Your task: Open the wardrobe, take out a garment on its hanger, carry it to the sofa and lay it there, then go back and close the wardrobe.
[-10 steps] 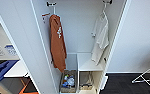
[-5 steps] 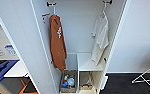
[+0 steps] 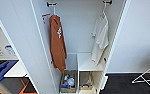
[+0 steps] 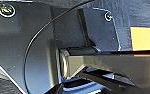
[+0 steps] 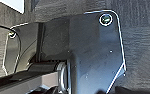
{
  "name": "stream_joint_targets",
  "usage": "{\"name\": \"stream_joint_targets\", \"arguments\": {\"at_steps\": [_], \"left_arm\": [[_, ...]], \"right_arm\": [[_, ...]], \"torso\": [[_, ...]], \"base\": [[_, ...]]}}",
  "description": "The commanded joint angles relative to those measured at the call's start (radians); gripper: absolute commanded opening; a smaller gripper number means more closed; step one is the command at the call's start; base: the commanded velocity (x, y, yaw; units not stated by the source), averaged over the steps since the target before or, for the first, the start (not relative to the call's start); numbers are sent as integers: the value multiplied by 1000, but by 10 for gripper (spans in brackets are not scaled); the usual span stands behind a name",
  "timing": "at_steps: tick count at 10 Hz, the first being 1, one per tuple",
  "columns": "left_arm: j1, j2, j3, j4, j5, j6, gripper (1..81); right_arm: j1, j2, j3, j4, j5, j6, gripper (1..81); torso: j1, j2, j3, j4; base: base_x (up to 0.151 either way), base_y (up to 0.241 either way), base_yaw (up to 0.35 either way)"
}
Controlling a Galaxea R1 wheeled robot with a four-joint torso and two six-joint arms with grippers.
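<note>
The wardrobe point(image 3: 28, 50) stands open in the head view, its left door swung wide and its white inside showing. The garment point(image 3: 100, 37), a white T-shirt, hangs at the right end of the rail on its hanger point(image 3: 104, 9), whose hook sits at the rail fitting. A rust-orange garment point(image 3: 57, 42) hangs at the left end. The sofa cannot be picked out. The wrist views show dark robot parts over dark carpet.
A white shelf point(image 3: 87, 63) sits under the T-shirt. Two baskets point(image 3: 68, 81) of small items stand at the wardrobe's bottom. A blue object point(image 3: 1, 70) lies low at the left. A white drying rack point(image 3: 147, 77) stands on dark carpet at the right.
</note>
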Motion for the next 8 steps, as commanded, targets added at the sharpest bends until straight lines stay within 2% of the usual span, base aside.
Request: {"name": "stream_joint_targets", "arguments": {"at_steps": [1,2,4,6,8], "left_arm": [[-19,9,5,3,41,4,811],[-18,14,5,3,41,6,811],[-16,12,3,6,44,9,811],[-16,11,-3,8,44,10,811],[-16,15,-3,8,44,10,811]], "right_arm": [[36,22,16,-59,-85,-45,811],[64,28,19,-102,-87,-81,811],[107,46,22,-248,-87,-192,811],[144,80,-10,-385,-123,-272,811],[199,94,-38,-506,-156,-289,811]], "torso": [[0,0,0,0],[0,0,0,0],[0,0,0,0],[-1,0,0,0],[-1,-1,0,0]], "base": [[0,0,0],[0,0,0],[0,0,0],[0,0,0],[0,0,0]]}}
